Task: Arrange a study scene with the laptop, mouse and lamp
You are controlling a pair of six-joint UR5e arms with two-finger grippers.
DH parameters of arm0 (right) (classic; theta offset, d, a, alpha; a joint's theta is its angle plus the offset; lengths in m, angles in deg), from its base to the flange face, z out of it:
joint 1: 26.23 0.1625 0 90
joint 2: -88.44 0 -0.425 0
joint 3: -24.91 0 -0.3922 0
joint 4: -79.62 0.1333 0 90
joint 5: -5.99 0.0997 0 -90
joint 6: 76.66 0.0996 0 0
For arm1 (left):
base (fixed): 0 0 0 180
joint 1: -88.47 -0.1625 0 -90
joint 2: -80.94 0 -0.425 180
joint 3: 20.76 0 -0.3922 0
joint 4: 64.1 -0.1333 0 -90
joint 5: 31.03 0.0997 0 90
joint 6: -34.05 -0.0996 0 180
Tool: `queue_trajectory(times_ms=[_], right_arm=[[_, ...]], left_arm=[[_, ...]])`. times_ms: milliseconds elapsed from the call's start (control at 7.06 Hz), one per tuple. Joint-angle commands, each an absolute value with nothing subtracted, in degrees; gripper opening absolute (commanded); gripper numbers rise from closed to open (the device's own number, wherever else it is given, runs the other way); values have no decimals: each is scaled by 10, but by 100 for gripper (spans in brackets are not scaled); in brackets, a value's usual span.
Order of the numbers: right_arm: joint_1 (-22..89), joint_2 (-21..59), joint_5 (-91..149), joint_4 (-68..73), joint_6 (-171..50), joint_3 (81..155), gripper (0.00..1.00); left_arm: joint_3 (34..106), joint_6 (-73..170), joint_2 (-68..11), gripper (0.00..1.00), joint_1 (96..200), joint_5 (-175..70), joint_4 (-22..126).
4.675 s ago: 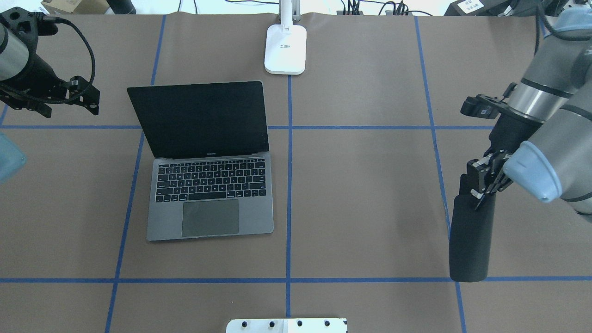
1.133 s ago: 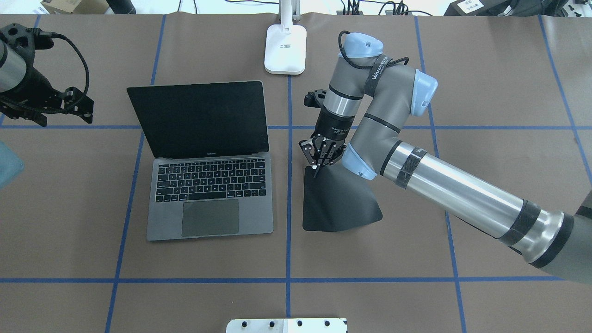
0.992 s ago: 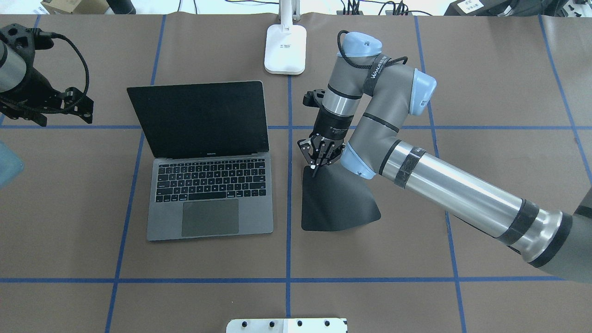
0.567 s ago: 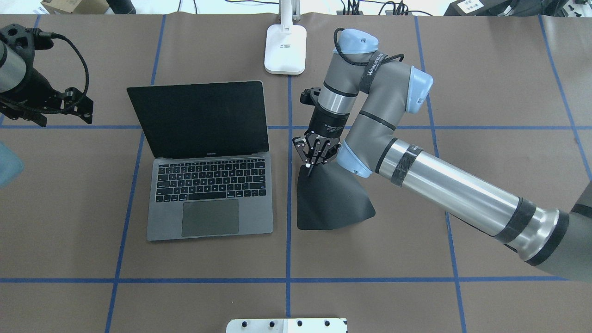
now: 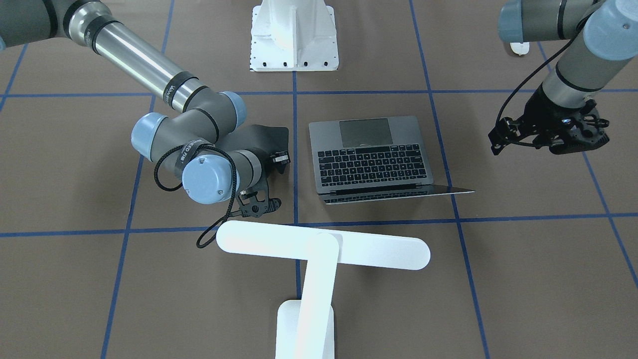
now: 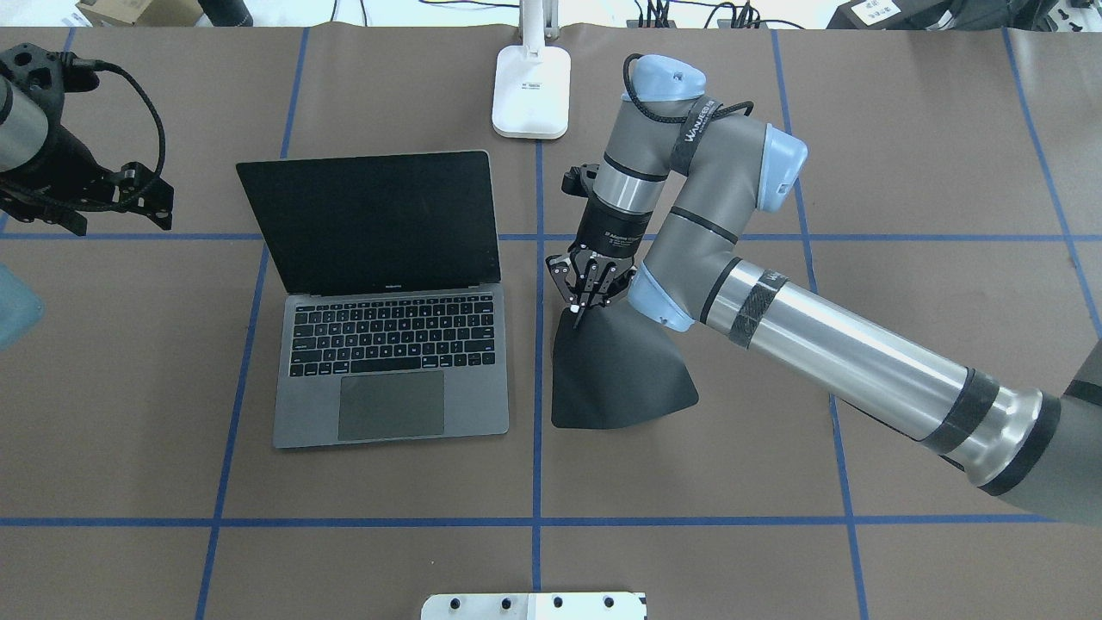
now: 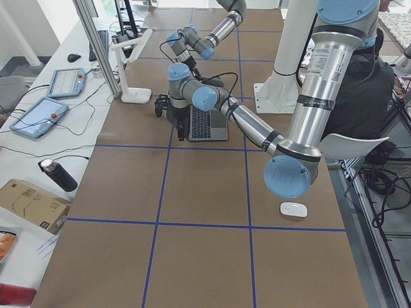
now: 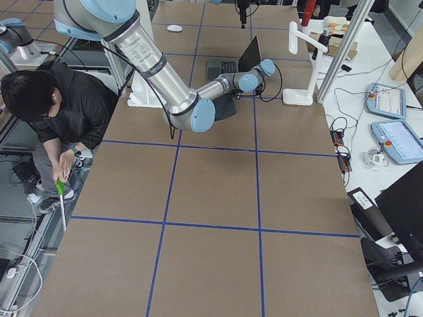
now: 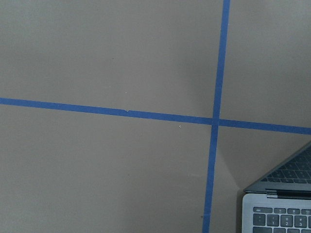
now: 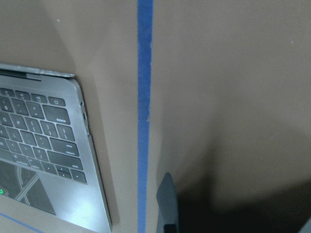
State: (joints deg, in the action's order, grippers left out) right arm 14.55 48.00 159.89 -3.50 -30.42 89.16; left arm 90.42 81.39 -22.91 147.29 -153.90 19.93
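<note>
The laptop (image 6: pixel 387 344) lies open left of the centre line, its dark screen (image 6: pixel 370 220) tilted back. The lamp (image 5: pixel 324 247) stands at the far edge behind it, its base (image 6: pixel 532 90) on the centre line. The mouse (image 7: pixel 293 209) rests by the robot's base on the left arm's side, far from the laptop. My right gripper (image 6: pixel 578 315) is shut on a corner of a black mouse pad (image 6: pixel 620 379) just right of the laptop; the pad hangs curled, its lower edge on the table. My left gripper (image 5: pixel 573 140) hovers above bare table left of the laptop; its fingers do not show clearly.
A white bolted pedestal (image 5: pixel 294 35) stands at the robot's side of the table. A person (image 8: pixel 46 112) crouches beside the table near the robot's base. Tablets (image 7: pixel 38 115), a bottle (image 7: pixel 58 174) and a box lie on the side bench.
The right arm has carried the mouse pad from the table's right side to beside the laptop, creeping slightly left in the last second. The pad now hangs spread rather than rolled. Left arm barely moved.
</note>
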Motion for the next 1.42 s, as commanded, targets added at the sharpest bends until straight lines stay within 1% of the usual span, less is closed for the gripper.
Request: queue_trajectory(times_ms=[0, 708, 850, 992, 1275], right_arm=[[145, 479, 1599, -34, -304, 892, 0], [145, 468, 1599, -31, -304, 892, 0], [145, 468, 1599, -31, -304, 892, 10], [145, 469, 1597, -31, -304, 892, 99], [143, 463, 1592, -11, -304, 892, 99]], left_arm=[[903, 814, -229, 100, 1473, -1539, 199], [903, 815, -229, 100, 1473, -1539, 199], [903, 815, -229, 100, 1473, -1539, 199], [903, 815, -229, 100, 1473, -1539, 199], [902, 815, -229, 100, 1473, -1539, 199]])
